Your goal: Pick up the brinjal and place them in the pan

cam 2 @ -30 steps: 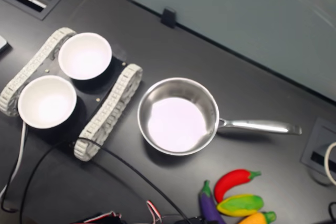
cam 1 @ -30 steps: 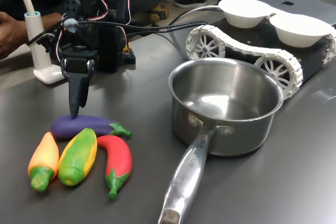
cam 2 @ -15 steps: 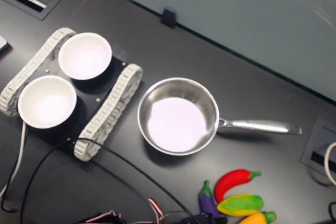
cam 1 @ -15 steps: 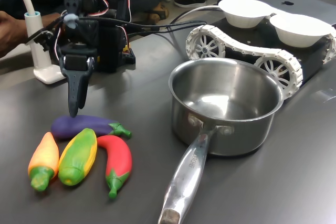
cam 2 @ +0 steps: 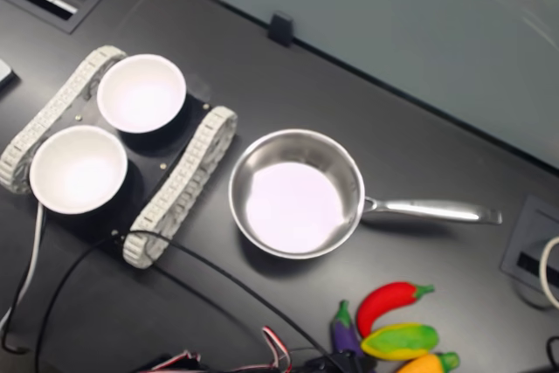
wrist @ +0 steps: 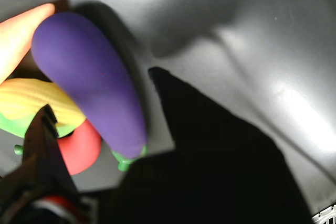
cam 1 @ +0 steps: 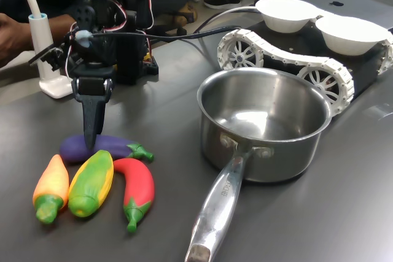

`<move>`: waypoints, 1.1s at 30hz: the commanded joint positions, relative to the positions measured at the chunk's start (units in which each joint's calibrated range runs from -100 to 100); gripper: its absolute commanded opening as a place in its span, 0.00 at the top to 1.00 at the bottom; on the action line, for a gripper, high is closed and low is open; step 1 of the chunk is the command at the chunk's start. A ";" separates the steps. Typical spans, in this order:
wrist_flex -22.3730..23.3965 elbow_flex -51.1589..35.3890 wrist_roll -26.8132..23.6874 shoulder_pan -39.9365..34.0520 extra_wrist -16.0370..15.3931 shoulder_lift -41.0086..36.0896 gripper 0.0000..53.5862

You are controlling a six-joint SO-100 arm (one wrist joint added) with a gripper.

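Note:
The purple brinjal point(cam 1: 113, 146) with its green stem cap lies on the dark table, at the back of a row of toy vegetables, and shows in the second exterior view point(cam 2: 343, 331) too. My gripper point(cam 1: 91, 146) points down at a slight tilt with its tips at the brinjal's rounded end. In the wrist view the brinjal point(wrist: 89, 77) lies between the two black fingers point(wrist: 210, 145) of the gripper point(wrist: 100, 92), whose jaws stand apart on either side of it. The steel pan point(cam 1: 264, 121) stands empty to the first exterior view's right, handle toward the camera, and the pan point(cam 2: 297, 194) also appears from above.
A red chilli point(cam 1: 136, 188), a green-yellow corn point(cam 1: 92, 182) and an orange vegetable point(cam 1: 52, 185) lie against the brinjal's near side. Two white bowls point(cam 1: 288, 13) sit on a tracked vehicle point(cam 1: 282, 59) behind the pan. A white stand point(cam 1: 46, 53) and a person's hand point(cam 1: 12, 35) are at the back left.
The gripper has moved slightly to the first exterior view's right, staying at the brinjal's level. The brinjal and pan have not moved.

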 commanded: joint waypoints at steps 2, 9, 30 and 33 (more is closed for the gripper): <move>-1.04 -6.89 -0.24 -1.56 0.32 2.69 0.45; 0.16 -10.80 0.20 -1.79 -0.77 7.92 0.45; 6.73 -15.43 3.13 -2.02 -3.80 14.58 0.88; 6.73 -15.43 3.13 -1.79 -3.88 14.58 0.96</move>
